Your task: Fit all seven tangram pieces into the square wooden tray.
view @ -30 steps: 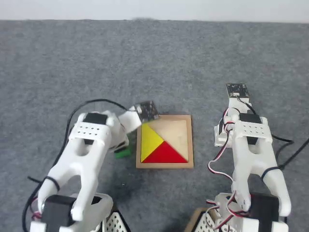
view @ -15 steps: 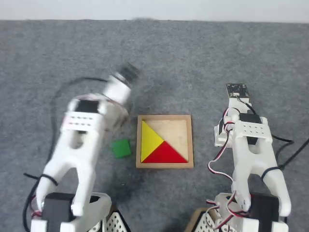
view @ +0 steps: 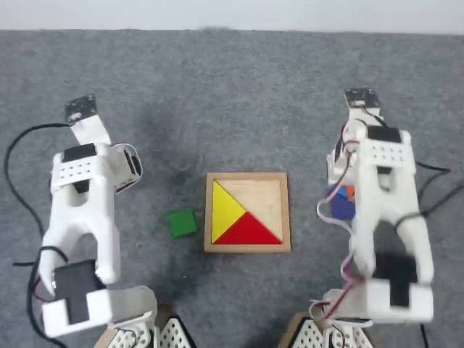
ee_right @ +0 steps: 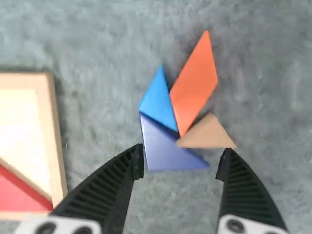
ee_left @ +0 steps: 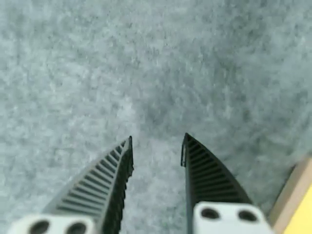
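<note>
Two pcs in tray (view: 247, 176)? (A)
Yes: yellow triangle (view: 226, 210), red triangle (view: 248, 230). Green square (view: 180, 222) on carpet (view: 254, 87), left of tray. (B)
Grippers? (A)
Right gripper (ee_right: 183, 148) partly open above blue triangle (ee_right: 158, 100), orange pc (ee_right: 195, 80), right of tray. Left gripper (ee_left: 157, 137) open, empty, well left. (B)

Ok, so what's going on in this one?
Two robot arms are filling a square wooden tray with tangram pieces. The yellow triangle and red triangle lie in the tray; the green square sits on the carpet beside it. The right gripper hangs open over a cluster on the tray's other side: light blue triangle, dark blue triangle, orange parallelogram, tan triangle. The left gripper is open over bare carpet, holding nothing.
</note>
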Controlling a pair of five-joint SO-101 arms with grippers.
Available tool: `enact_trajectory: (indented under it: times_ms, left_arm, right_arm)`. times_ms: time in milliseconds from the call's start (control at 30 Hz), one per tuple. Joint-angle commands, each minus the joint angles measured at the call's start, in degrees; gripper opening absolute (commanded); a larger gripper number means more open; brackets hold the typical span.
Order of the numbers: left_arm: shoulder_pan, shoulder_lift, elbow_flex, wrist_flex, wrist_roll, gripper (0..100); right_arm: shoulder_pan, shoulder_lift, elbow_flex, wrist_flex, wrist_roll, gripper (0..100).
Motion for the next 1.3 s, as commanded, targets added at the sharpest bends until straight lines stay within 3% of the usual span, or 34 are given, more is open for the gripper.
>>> enact_trajectory:
  times_ms: [0,200,433,600,767,1267]
  left_arm:
    - [-0.8,0.7,-3.0,-2.7,0.9,15]
    - [-0.8,0.7,-2.9,-2.9,0.6,15]
    - [-0.6,0.7,-2.9,-2.9,0.7,15]
    - [-0.6,0.7,-2.9,-2.9,0.7,15]
    - [-0.6,0.7,-2.9,-2.9,0.7,15]
    - [0.1,1.1,-2.9,-2.9,0.6,15]
  right_arm:
    - [0.7,7.0,-9.8,-0.3,-1.8,25.6]
    - [4.3,18.2,-19.1,-0.1,-1.8,25.6]
    - [4.6,25.3,-20.4,-0.7,-1.8,25.4]
    - [4.4,26.8,-22.5,-0.7,-2.7,25.5]
    - [4.4,28.2,-24.4,-1.2,-10.2,25.5]
    - [5.0,29.7,-31.5,-1.7,-10.0,25.6]
